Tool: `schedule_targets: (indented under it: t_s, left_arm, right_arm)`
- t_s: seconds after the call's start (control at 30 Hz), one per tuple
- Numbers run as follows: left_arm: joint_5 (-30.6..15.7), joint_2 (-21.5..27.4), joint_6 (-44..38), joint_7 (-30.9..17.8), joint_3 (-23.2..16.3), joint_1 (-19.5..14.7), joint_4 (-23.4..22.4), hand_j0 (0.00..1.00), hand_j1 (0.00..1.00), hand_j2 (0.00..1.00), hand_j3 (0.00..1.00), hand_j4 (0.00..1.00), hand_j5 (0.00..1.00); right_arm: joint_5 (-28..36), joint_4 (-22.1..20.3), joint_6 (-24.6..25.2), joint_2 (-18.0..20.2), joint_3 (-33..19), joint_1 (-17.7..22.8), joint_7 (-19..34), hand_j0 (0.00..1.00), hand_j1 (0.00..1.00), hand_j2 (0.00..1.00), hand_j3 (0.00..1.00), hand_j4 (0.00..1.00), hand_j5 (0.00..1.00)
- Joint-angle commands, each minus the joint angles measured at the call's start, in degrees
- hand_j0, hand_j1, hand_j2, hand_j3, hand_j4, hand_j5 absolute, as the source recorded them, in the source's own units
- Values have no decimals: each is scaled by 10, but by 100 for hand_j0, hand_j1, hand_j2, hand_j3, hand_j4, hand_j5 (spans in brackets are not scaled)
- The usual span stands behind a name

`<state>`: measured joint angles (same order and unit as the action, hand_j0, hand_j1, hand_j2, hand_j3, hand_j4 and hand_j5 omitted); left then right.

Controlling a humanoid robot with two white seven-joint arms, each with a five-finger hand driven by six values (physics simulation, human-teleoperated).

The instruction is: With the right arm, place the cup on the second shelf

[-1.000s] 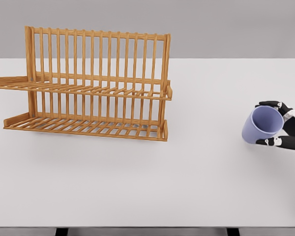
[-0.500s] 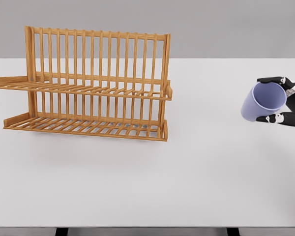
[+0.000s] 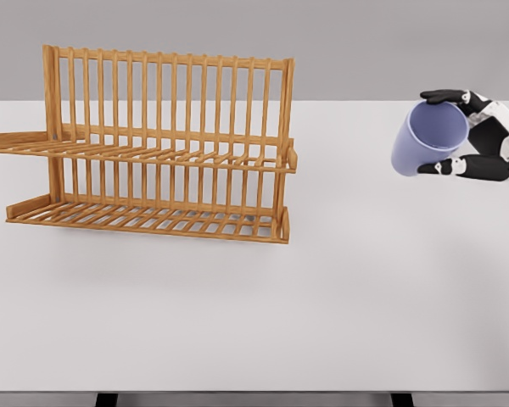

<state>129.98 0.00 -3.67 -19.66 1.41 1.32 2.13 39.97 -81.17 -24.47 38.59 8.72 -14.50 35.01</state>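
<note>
The robot's right hand (image 3: 475, 136) grips a lavender cup (image 3: 428, 140) at the far right of a white table (image 3: 339, 288), fingers wrapped around the cup's body — 1 dark finger (image 3: 441, 96) along its far side, another along its near side. The cup is held roughly upright, its open mouth facing up toward the camera and slightly right, and it appears to hang clear of the tabletop, though the gap beneath it is hard to judge. Well apart to the left stands a wooden dish rack (image 3: 161, 144) with 2 slatted shelves, both bare. The upper shelf (image 3: 153, 155) — seemingly the target — juts forward from a tall back of upright bars, so the cup will likely have to come in from the front, above the shelf's low lip. The sideways grip leaves the cup's base free for setting down. The left arm is not in view. The carry across the table looks barely begun.
</note>
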Motion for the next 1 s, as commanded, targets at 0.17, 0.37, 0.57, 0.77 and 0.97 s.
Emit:
schedule_targets:
  t_s: [0.17,0.37,0.57,0.77,0.97]
  left_arm:
    - [0,0,0,0,0,0,0,100,100,100,100,100,100]
    - [0,0,0,0,0,0,0,100,100,100,100,100,100]
    - [0,0,0,0,0,0,0,100,100,100,100,100,100]
    - [0,0,0,0,0,0,0,100,100,100,100,100,100]
    - [0,0,0,0,0,0,0,100,100,100,100,100,100]
  right_arm:
    - [2,0,25,-25,13,-34,0,66,66,66,66,66,66]
    - [2,0,37,-36,21,-56,0,65,65,65,65,65,65]
    - [-40,2,75,-88,22,-102,0,63,63,63,63,63,63]
    - [-64,4,84,-113,23,-106,0,63,63,63,63,63,63]
    - [-86,5,85,-146,30,-127,0,63,63,63,63,63,63]
